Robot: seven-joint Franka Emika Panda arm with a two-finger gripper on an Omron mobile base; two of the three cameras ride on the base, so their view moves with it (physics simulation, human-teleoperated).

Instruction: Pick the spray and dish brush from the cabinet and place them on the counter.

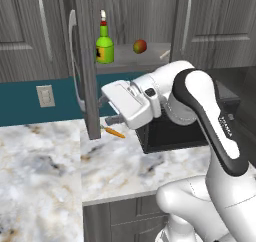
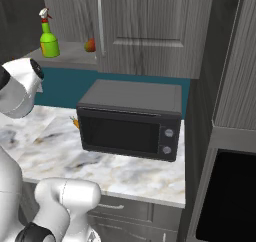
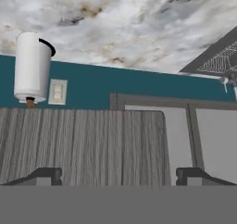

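The green spray [image 1: 104, 43] [image 2: 48, 36] stands upright on the shelf of the open cabinet [image 1: 125, 62] [image 2: 70, 57], at its left side. A thin pale dish brush [image 1: 164, 53] lies at the shelf's right end. My gripper [image 1: 106, 110] [image 3: 119, 177] hangs below the shelf and above the marble counter [image 1: 40, 166] [image 2: 125, 171], pointing left at the edge of the open cabinet door [image 1: 86, 61]. Its fingers are spread wide, open, with nothing between them. In the hand view the fingertips face a grey wood-grain door panel [image 3: 83, 144].
A red-yellow apple [image 1: 140, 46] [image 2: 90, 45] sits on the shelf between spray and brush. An orange carrot [image 1: 114, 132] [image 2: 75, 121] lies on the counter by a black microwave [image 2: 130, 118]. A wall outlet [image 1: 45, 95] and a white cylinder [image 3: 31, 65] are at the teal backsplash.
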